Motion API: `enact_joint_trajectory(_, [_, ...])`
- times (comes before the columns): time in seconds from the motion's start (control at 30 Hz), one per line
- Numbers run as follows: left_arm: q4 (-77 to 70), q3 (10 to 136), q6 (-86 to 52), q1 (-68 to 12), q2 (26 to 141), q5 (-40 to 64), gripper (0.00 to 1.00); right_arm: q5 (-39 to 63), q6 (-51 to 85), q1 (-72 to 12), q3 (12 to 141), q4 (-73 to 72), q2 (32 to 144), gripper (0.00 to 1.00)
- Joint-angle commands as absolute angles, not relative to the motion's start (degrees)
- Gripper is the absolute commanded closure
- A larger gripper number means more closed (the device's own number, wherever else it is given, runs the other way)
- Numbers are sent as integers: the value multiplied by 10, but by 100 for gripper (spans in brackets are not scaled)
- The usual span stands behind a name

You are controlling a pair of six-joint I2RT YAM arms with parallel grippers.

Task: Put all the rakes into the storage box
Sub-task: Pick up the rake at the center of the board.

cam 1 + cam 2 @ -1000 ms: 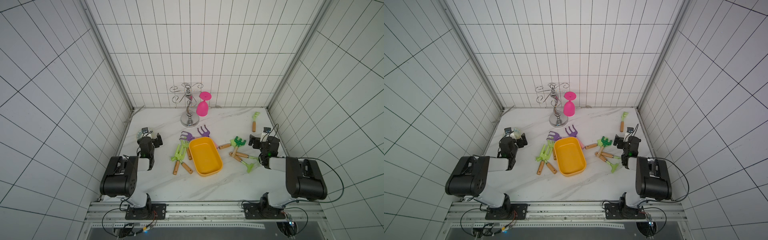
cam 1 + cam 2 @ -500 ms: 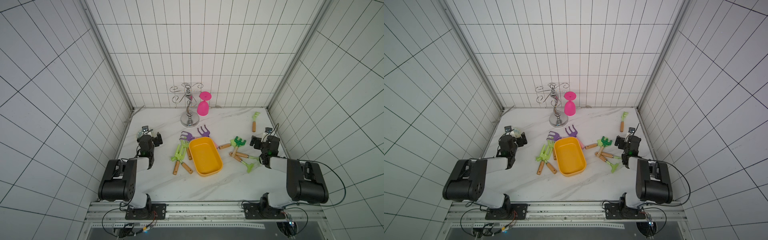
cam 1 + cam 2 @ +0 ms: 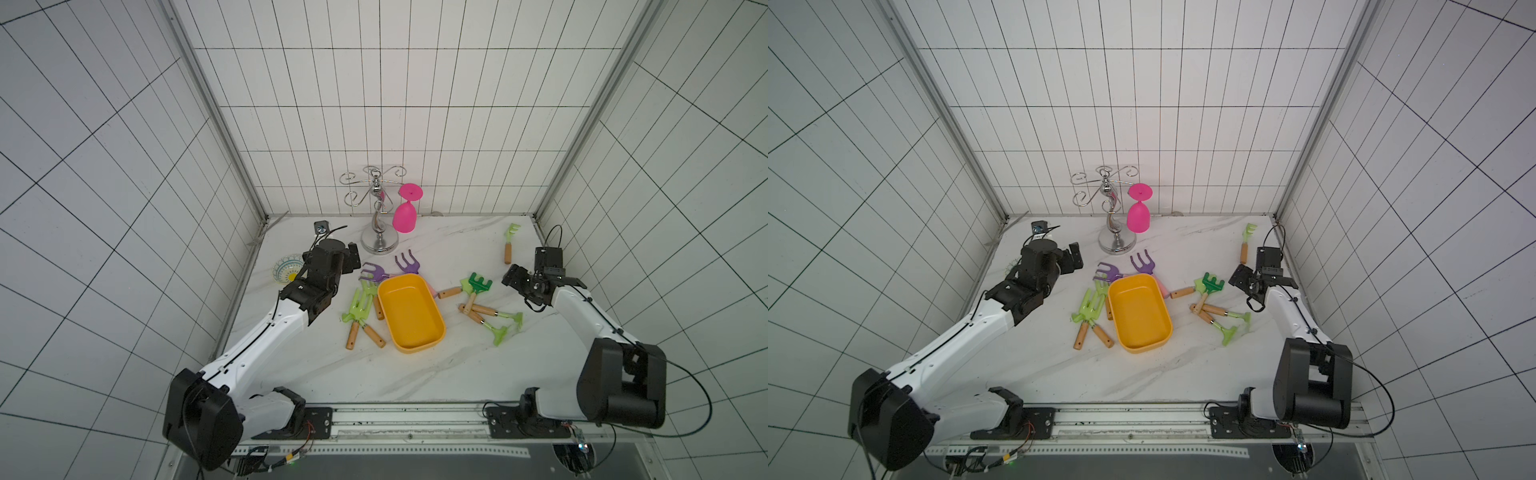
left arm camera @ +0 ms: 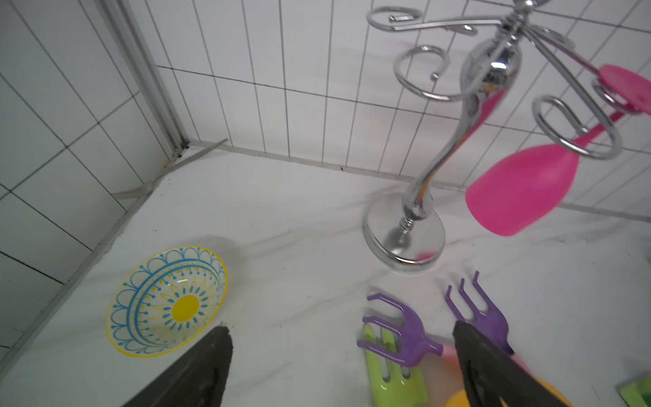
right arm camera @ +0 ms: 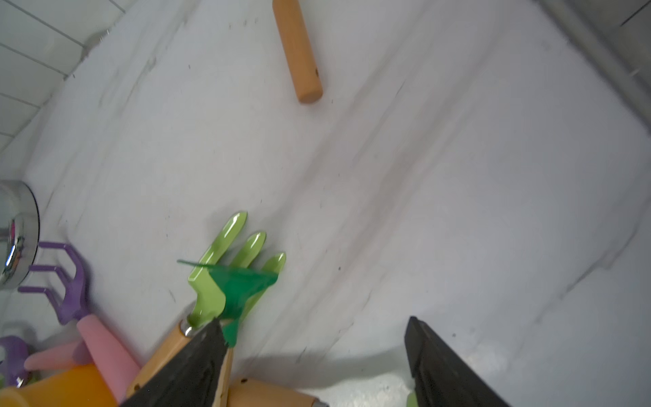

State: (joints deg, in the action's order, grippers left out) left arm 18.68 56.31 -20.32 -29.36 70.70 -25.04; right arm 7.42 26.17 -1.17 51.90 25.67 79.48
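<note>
Rakes (image 3: 358, 316) lie loose on the marble counter (image 3: 332, 374), on both sides of the yellow-orange storage box (image 3: 411, 316) at mid-counter. The left claw (image 4: 340, 327) hovers spread and empty beside the purple rakes (image 4: 405, 331) at the box's far left corner. The right claw (image 5: 313, 324), also spread and holding nothing, hangs just right of the dark green rake (image 5: 243, 285).

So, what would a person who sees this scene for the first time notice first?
Probably the empty yellow-orange storage box in the middle of the table, with green and purple toy rakes scattered beside and behind it. At the back, a pink goblet hangs upside down from a chrome rack.
</note>
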Motion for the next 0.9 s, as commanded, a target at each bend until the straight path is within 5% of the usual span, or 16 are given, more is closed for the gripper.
enact_joint_trajectory(0.0, [285,577,-211,-344,727,-232,1,112,288,-72,570,368,801,20])
enact_joint_trajectory(0.23, [305,592,-190,-402,767,-208,1,85,323,-161,585,371,859,25])
enact_joint_trajectory(0.87, [334,596,-187,-412,791,-202,1,55,314,-184,660,355,1010,43])
